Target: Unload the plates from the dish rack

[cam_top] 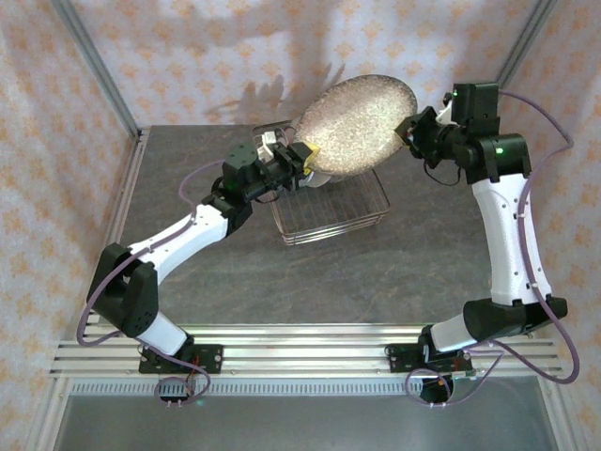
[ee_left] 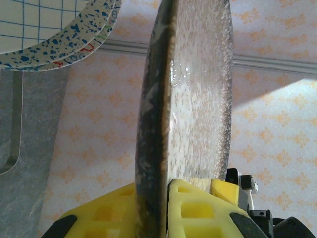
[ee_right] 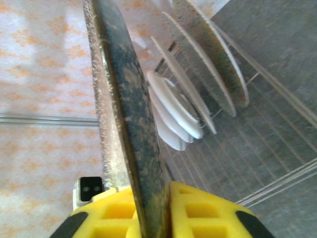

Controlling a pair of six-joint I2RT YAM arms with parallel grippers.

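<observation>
Two yellow-padded grippers pinch one large round brown speckled plate (cam_top: 357, 125) by opposite edges of its rim, holding it over the far part of the rectangular silver wire dish rack (cam_top: 331, 224). The grey stone-look tabletop (cam_top: 282, 282) lies open in front of the rack and to both sides, while the patterned walls (cam_top: 188, 56) stand close behind.

The left arm reaches forward and to the right, and the left gripper (cam_top: 307, 158) is clamped on the plate's lower left rim. The right arm stands tall with its wrist bent inward, and the right gripper (cam_top: 409, 132) is clamped on the right rim.

The plate's broad face is turned towards the top camera, and its long span runs from lower left to upper right. In the right wrist view, white plates (ee_right: 176, 119) and a grey speckled plate (ee_right: 214, 59) stand on edge in the rack.
</observation>
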